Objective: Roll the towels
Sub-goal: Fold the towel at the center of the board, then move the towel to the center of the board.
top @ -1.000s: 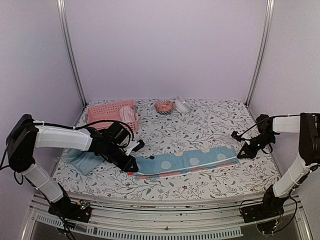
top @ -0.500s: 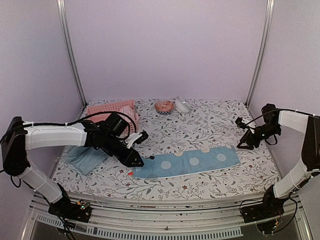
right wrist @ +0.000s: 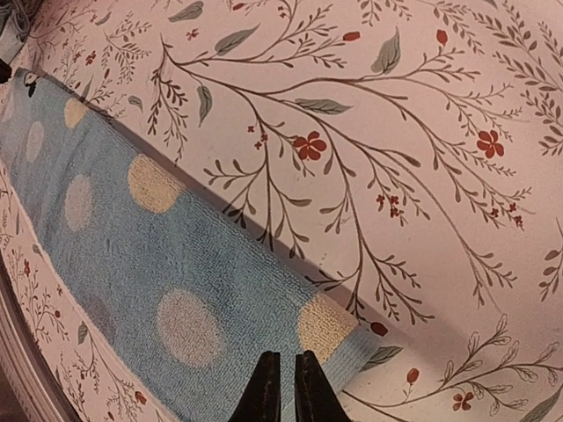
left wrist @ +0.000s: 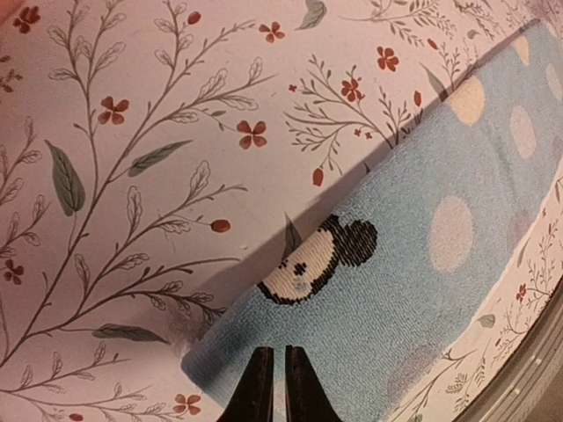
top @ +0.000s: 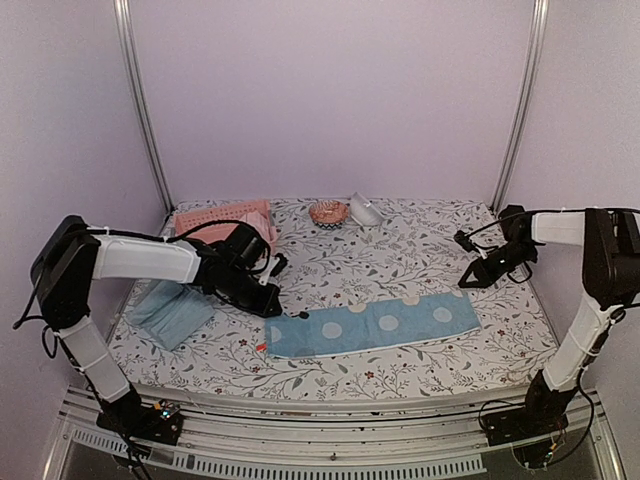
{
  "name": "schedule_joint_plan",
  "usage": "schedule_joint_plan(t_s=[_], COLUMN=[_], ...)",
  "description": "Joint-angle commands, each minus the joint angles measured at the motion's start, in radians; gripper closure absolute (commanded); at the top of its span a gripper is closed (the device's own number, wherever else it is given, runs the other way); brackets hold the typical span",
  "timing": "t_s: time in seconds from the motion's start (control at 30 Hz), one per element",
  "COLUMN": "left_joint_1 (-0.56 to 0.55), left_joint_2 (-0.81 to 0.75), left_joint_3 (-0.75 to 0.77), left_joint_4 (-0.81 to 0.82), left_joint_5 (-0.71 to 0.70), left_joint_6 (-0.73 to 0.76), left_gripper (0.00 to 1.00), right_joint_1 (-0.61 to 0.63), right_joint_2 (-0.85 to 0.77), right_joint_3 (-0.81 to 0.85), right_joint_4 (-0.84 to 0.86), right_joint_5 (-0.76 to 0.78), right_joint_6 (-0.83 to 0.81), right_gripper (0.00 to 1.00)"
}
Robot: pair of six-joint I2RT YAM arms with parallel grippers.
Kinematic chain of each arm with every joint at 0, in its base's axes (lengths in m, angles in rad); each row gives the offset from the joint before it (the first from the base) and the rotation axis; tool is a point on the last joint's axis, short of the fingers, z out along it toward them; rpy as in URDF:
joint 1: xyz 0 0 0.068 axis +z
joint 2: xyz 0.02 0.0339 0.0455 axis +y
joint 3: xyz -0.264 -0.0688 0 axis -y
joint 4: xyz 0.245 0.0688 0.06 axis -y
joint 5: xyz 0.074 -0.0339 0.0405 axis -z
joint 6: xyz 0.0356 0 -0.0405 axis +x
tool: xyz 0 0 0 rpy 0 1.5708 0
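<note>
Now flat on table (top: pixel 400 250): long light blue spotted cloth towel (top: pixel 375 325).
Left claw (top: pixel 272 307), right claw (top: pixel 466 283) pinched together near its ends.

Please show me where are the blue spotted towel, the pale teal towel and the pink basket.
blue spotted towel (top: pixel 375 325), top view, middle of the flat strip.
pale teal towel (top: pixel 168 313), top view, centre of the folded cloth.
pink basket (top: pixel 205 222), top view, its perforated near wall.
</note>
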Motion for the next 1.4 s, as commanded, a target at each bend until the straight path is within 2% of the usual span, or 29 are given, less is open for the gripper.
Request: schedule_joint_plan(t_s=[0.0, 0.27, 0.4, 0.57, 0.67, 0.73, 0.87, 0.97, 1.07, 1.1, 1.13, 1.17, 1.23, 1.3, 1.33, 1.37], left_joint_1=[0.005, 0.011, 0.013, 0.013, 0.008, -0.003, -0.028, -0.041, -0.048, -0.05, -0.051, -0.054, -0.061, -0.064, -0.064, -0.066], left_joint_2=[0.06, 0.16, 0.174, 0.151, 0.11, 0.063, -0.012, -0.034, -0.039, -0.037, -0.036, -0.036, -0.037, -0.044, -0.051, -0.06], left_joint_3=[-0.015, 0.01, 0.038, 0.072, 0.097, 0.088, 0.042, 0.008, -0.036, -0.049, -0.059, -0.072, -0.103, -0.146, -0.168, -0.192], left_joint_4=[0.05, 0.026, 0.01, 0.001, -0.002, 0.028, 0.093, 0.123, 0.153, 0.161, 0.168, 0.176, 0.205, 0.248, 0.272, 0.299], left_joint_5=[-0.072, -0.171, -0.201, -0.234, -0.275, -0.264, -0.188, -0.085, -0.01, 0.008, 0.025, 0.042, 0.076, 0.107, 0.132, 0.15], left_joint_6=[-0.056, -0.086, -0.091, -0.077, -0.08, -0.065, -0.037, -0.034, -0.051, -0.059, -0.066, -0.073, -0.088, -0.113, -0.13, -0.147], left_gripper=[0.91, 0.91, 0.92, 0.91, 0.82, 0.8, 0.82, 0.87, 0.89, 0.9, 0.9, 0.91, 0.92, 0.93, 0.93, 0.93], right_joint_1=[0.0, 0.001, 0.0, 0.0, 0.001, 0.0, 0.0, 0.002, 0.002, -0.001, -0.01, -0.024, -0.04, -0.02, -0.004, 0.008], right_joint_2=[0.06, 0.195, 0.24, 0.27, 0.264, 0.219, 0.108, -0.017, -0.164, -0.207, -0.243, -0.274, -0.308, -0.284, -0.258, -0.224], right_joint_3=[-0.005, 0.033, 0.08, 0.203, 0.256, 0.263, 0.273, 0.24, 0.214, 0.216, 0.216, 0.205, 0.158, 0.143, 0.146, 0.151], right_joint_4=[0.045, 0.082, 0.096, 0.093, 0.063, 0.047, -0.048, -0.064, -0.014, 0.002, 0.019, 0.05, 0.069, -0.011, -0.051, -0.099], right_joint_5=[0.049, 0.118, 0.212, 0.252, 0.2, 0.142, 0.0, -0.047, 0.002, 0.007, -0.013, -0.048, -0.156, -0.193, -0.175, -0.156], right_joint_6=[0.073, 0.098, 0.131, 0.169, 0.178, 0.181, 0.142, 0.11, 0.098, 0.103, 0.103, 0.11, 0.126, 0.031, -0.01, -0.032], right_gripper=[0.93, 0.94, 0.95, 0.95, 0.94, 0.91, 0.84, 0.82, 0.61, 0.45, 0.19, 0.01, 0.01, 0.01, 0.07, 0.22])
